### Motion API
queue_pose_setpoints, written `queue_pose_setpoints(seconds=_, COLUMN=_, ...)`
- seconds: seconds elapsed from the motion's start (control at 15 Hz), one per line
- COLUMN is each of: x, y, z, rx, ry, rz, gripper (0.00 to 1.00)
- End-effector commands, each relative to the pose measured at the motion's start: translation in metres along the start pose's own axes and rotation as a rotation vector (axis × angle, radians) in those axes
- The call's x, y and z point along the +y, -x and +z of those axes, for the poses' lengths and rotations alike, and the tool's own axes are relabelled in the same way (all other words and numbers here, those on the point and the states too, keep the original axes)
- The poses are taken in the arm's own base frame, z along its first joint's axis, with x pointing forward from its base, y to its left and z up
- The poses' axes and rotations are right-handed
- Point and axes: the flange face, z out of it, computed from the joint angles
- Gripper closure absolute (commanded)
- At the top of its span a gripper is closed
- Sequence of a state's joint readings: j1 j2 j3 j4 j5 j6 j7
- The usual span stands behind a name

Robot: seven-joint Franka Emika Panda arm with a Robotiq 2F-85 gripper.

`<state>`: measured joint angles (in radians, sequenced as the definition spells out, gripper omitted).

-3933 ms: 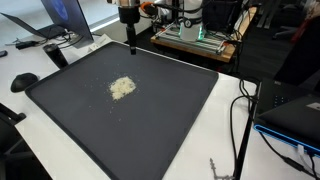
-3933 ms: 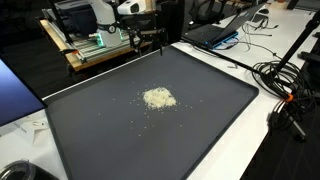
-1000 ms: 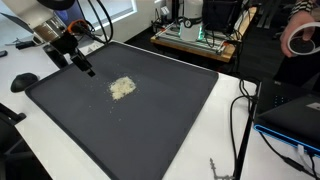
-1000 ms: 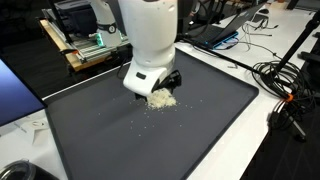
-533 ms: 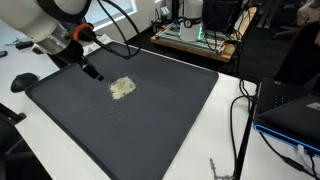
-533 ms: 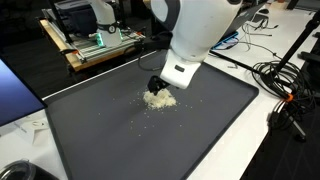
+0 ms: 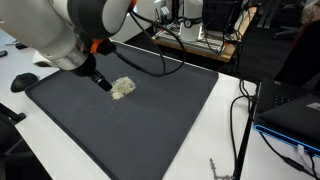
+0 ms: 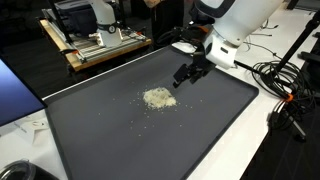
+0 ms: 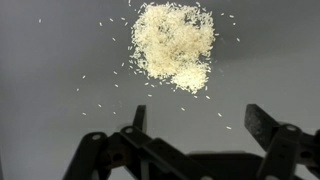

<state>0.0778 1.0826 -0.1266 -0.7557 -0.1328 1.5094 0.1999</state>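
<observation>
In an exterior view, the white arm fills the left side and carries the gripper down to the dark mat. The gripper sits just to the left of the pile of grains, close to it but apparently not touching. The pile lies roughly mid-mat, towards the far edge, and cables trail over the white table on the right. The wrist view shows the two fingers spread wide with only bare mat between them, and the pile sits ahead of them with loose grains scattered to its left. This looks like the approach stage: the tool is lined up on the pile and nothing is gathered or pushed yet. Working on the heap would call for the open fingers to come low enough to meet the mat and straddle the pile rather than pass over it. How high the fingertips hang above the mat cannot be judged. The arm hides the mat's far left corner, the wrist view cuts off the gripper's body at the bottom, and the grains are recognisable as white rice.
</observation>
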Motion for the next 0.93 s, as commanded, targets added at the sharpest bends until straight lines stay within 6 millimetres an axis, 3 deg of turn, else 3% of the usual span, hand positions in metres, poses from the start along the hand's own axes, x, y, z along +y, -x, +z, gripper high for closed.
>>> queue_pose_setpoints(seconds=0.0, x=-0.033, y=0.006, z=-0.009, rx=0.047, ry=0.124, rz=0.061, gripper=0.0)
queue_pose_setpoints(seconds=0.33, x=-0.046, y=0.022, z=-0.023, rx=0.062, ry=0.145, rz=0.12, gripper=0.0)
queue_pose_setpoints(seconds=0.87, x=-0.026, y=0.045, z=-0.033, rx=0.134, ry=0.05, rz=0.072, gripper=0.0)
